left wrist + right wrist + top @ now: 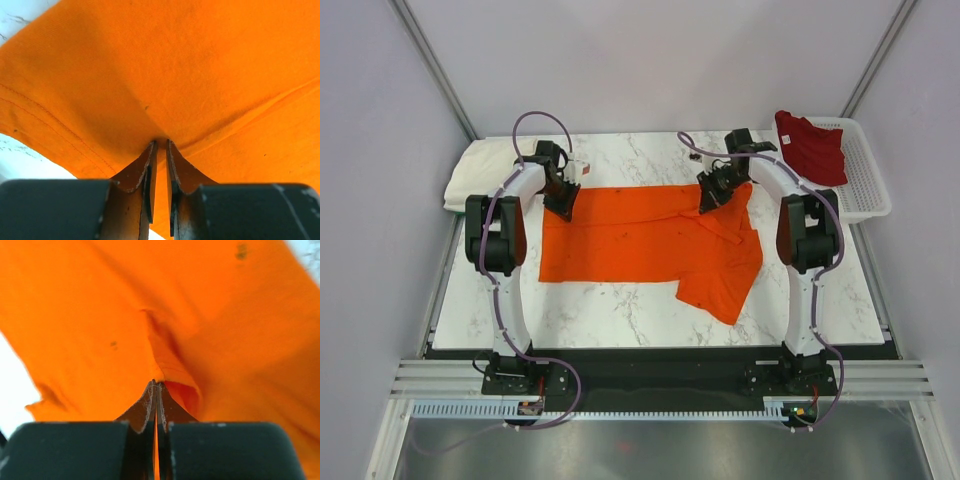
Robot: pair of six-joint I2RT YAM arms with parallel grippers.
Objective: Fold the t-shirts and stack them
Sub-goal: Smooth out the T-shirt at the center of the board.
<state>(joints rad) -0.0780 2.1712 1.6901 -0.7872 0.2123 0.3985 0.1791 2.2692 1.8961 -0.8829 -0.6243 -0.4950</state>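
Jaws of the left gripper (563, 205) and right gripper (708, 200) are shut near the fold line across the orange t-shirt (640, 240), which lies flat on the table (620, 310), long axis left-right, body toward the left.

You see a bright orange t-shirt (640, 235) at centre: plain, with a few small dark specks and seam stitching in the same orange. The dark red t-shirt (812, 147) at 2 o'clock is plain. The basket (868, 180) under it is white mesh. The cream-white t-shirt (480, 172) at 10 o'clock is plain. The table (620, 310) is white marble with thin grey veins. The left arm (505, 240) and right arm (805, 235) have white links, black joints and purple cables (540, 115). The left gripper (160, 145) and right gripper (156, 385) have black bodies and brownish fingers (135, 172) with an orange tint. The walls (650, 60) are pale lilac-grey.
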